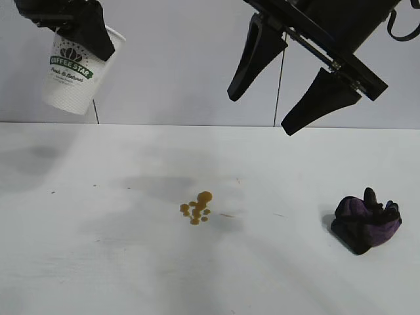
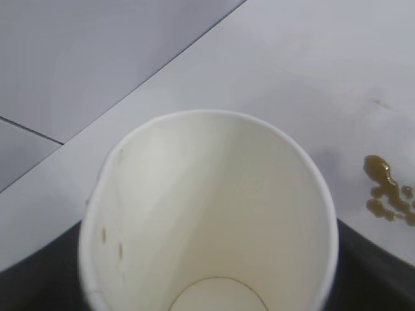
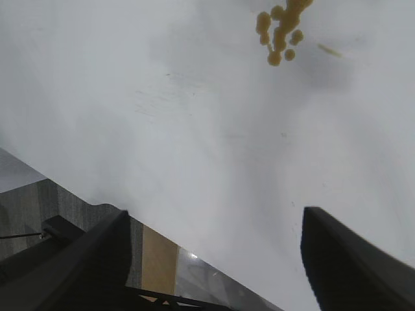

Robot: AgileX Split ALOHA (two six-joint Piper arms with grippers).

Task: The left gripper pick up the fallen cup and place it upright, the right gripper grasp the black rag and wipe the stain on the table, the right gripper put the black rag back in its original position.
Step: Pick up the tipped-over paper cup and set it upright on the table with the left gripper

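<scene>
Wide flat plain white tabletop (image 1: 98, 262) runs across the whole exterior view, w/ a pale wall behind.

Right gripper (image 1: 275, 98), black arm w/ two long tapered fingers on a straight crossbar, hangs high over the table's right-centre. Fingers stand well apart, nothing between them. Wrist view agrees: both finger tips w/ only bare table in the gap.

Left gripper (image 1: 88, 33), black arm w/ matte black fingers, sits high at the upper left, fingers spread about a cup's width and clamped on the white dotted paper coffee cup (image 1: 73, 71) w/ green "COFFEE STAR" logo. Cup is in the air, well clear of the table, mouth up, leaning a bit. Left wrist view looks straight into it: empty, a few small brown flecks on the inner wall.

Small bunched black-and-purple cloth rag (image 1: 366, 220) lies on the table at the right, below the right gripper, untouched.

Amber-brown cluster of liquid drops, the stain (image 1: 196, 209), sits near table centre, well apart from the rag.

Step in hand, prob.: step 1, cup picked up but not yet set down. Next: bring it down level onto bare table away from the stain, base flat, then let go. Rag & wiping not begun.
</scene>
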